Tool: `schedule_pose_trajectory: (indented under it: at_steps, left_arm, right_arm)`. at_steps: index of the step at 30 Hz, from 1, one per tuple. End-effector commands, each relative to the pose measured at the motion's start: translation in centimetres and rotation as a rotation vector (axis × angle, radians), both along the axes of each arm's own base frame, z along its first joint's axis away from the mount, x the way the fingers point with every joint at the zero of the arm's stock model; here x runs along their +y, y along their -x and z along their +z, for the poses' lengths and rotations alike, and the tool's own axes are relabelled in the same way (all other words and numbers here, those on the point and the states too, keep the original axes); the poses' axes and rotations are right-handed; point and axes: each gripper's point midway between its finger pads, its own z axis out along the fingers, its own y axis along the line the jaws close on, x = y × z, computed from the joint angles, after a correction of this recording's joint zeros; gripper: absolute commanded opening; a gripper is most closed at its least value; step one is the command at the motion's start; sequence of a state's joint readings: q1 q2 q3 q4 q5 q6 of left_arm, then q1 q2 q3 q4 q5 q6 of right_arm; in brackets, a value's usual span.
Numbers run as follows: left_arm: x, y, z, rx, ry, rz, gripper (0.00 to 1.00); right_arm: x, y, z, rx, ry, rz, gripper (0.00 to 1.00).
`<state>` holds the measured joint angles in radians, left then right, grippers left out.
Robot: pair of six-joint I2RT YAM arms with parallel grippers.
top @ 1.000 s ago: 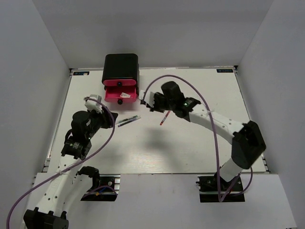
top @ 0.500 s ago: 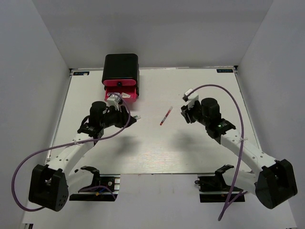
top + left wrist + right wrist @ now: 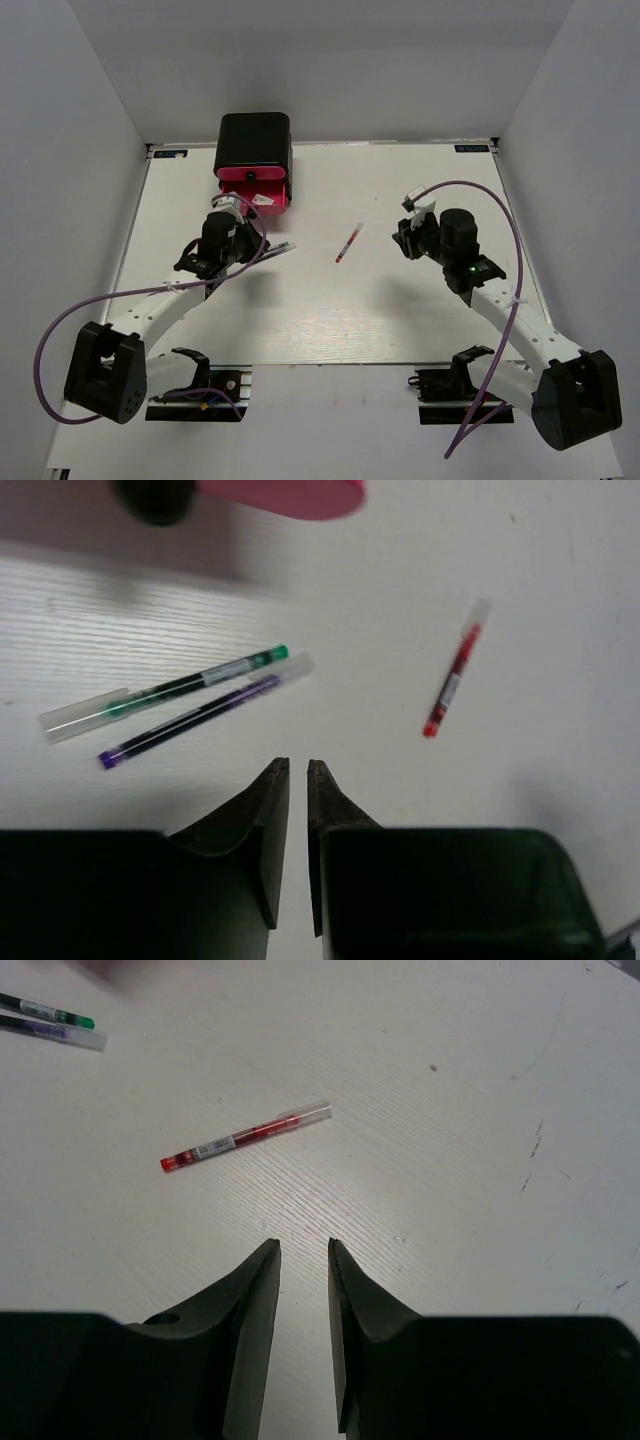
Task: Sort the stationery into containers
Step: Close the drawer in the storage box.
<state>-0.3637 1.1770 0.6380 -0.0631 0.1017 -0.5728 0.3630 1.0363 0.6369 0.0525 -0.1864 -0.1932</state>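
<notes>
The black cabinet [image 3: 254, 145] stands at the back left, its lowest pink-red drawer [image 3: 254, 197] pulled open; the drawer front [image 3: 285, 494] and knob [image 3: 155, 495] show in the left wrist view. A green-ended pen [image 3: 170, 692] and a purple pen [image 3: 195, 720] lie side by side just ahead of my left gripper [image 3: 298, 765], which is shut and empty above the table. They also show in the top view [image 3: 279, 248]. A red-white pen [image 3: 349, 242] lies mid-table, ahead and left of my right gripper [image 3: 304, 1245], which is slightly open and empty.
White walls enclose the white table [image 3: 330, 310] on three sides. The right arm's purple cable [image 3: 500, 260] loops above its forearm. My left gripper [image 3: 248, 240] and right gripper [image 3: 402, 238] flank the red-white pen [image 3: 245, 1136].
My right arm drew back from beside the cabinet to the right side of the table. My left arm swung in toward the two pens in front of the open drawer.
</notes>
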Motion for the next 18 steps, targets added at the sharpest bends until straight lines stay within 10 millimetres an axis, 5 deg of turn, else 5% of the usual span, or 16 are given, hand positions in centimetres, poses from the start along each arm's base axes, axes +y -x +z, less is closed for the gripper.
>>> schedule_pose_trajectory:
  at_steps: [1, 10, 18]
  left_arm:
    - [3.0, -1.6, 0.1, -0.011, 0.025, 0.258, 0.26]
    - [5.5, -3.5, -2.3, 0.101, 0.091, 0.462, 0.54]
    - [6.3, -6.4, -2.6, 0.112, 0.178, 0.541, 0.57]
  right_arm:
    - [0.2, -0.1, 1.7, -0.059, -0.045, 0.016, 0.32]
    - [0.3, 0.2, 1.3, -0.081, -0.025, 0.046, 0.32]
    - [0.2, 0.2, 1.2, -0.092, -0.01, 0.054, 0.32]
